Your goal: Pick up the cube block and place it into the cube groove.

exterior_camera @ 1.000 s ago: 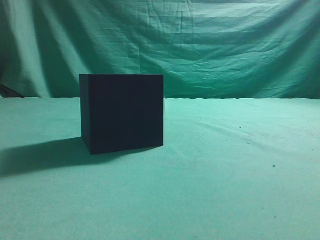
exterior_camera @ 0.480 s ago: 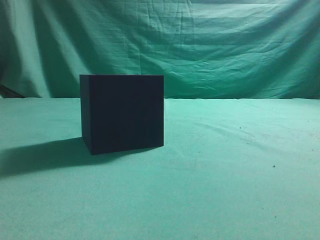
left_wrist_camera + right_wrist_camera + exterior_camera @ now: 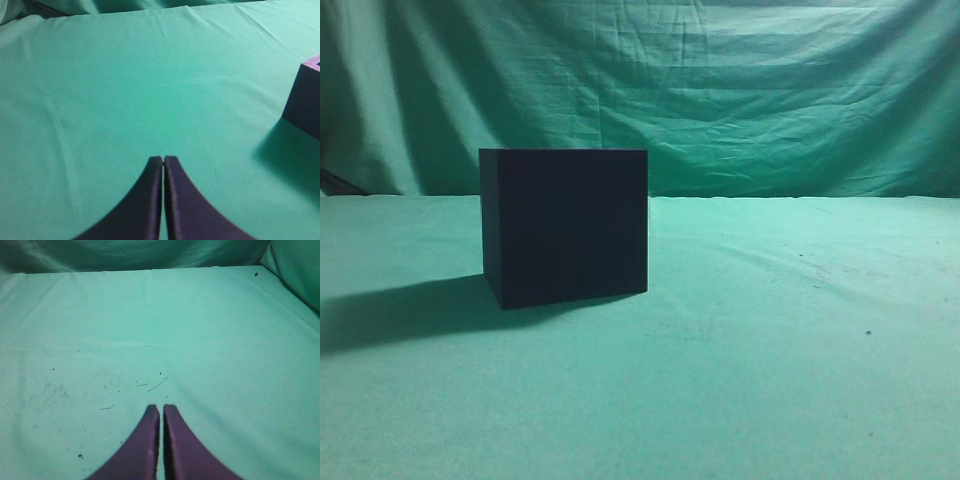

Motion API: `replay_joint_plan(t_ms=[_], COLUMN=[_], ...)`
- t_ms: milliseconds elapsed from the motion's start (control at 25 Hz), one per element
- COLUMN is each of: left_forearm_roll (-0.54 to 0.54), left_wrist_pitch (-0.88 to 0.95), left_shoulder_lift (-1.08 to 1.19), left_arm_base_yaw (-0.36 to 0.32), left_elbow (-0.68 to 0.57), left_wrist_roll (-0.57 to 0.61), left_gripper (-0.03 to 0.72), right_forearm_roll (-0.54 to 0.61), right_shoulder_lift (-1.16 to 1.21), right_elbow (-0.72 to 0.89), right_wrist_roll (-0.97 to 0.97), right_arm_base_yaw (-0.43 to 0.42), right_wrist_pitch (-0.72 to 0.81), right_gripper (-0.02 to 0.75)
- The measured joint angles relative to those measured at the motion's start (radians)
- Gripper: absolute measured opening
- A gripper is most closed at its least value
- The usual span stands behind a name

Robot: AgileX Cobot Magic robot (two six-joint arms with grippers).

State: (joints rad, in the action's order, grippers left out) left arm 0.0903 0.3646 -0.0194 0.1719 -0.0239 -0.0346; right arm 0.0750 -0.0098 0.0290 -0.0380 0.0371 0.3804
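Note:
The cube groove (image 3: 565, 225), a large near-black box, stands on the green cloth left of centre in the exterior view. Its corner also shows at the right edge of the left wrist view (image 3: 306, 100), with a lighter purple top rim. The small purple cube block shows in no view. My left gripper (image 3: 163, 159) is shut and empty over bare cloth, well left of the box. My right gripper (image 3: 161, 407) is shut and empty over bare cloth. Neither gripper shows in the exterior view.
A green cloth (image 3: 770, 380) covers the table and hangs as a backdrop (image 3: 770, 90) behind it. The box casts a long shadow (image 3: 400, 310) to its left. Small dark specks and threads (image 3: 150, 385) lie on the cloth ahead of my right gripper.

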Motion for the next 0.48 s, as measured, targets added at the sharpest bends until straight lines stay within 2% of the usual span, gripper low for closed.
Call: replay_joint_plan(t_ms=[480], left_forearm_roll=[0.000], left_wrist_pitch=[0.000], left_shoulder_lift=[0.000], left_arm_base_yaw=[0.000], left_elbow=[0.000], left_wrist_roll=[0.000], left_gripper=[0.000], right_forearm_roll=[0.000], right_shoulder_lift=[0.000], right_elbow=[0.000], right_wrist_roll=[0.000], right_arm_base_yaw=[0.000], right_wrist_pitch=[0.002], right_gripper=[0.000])
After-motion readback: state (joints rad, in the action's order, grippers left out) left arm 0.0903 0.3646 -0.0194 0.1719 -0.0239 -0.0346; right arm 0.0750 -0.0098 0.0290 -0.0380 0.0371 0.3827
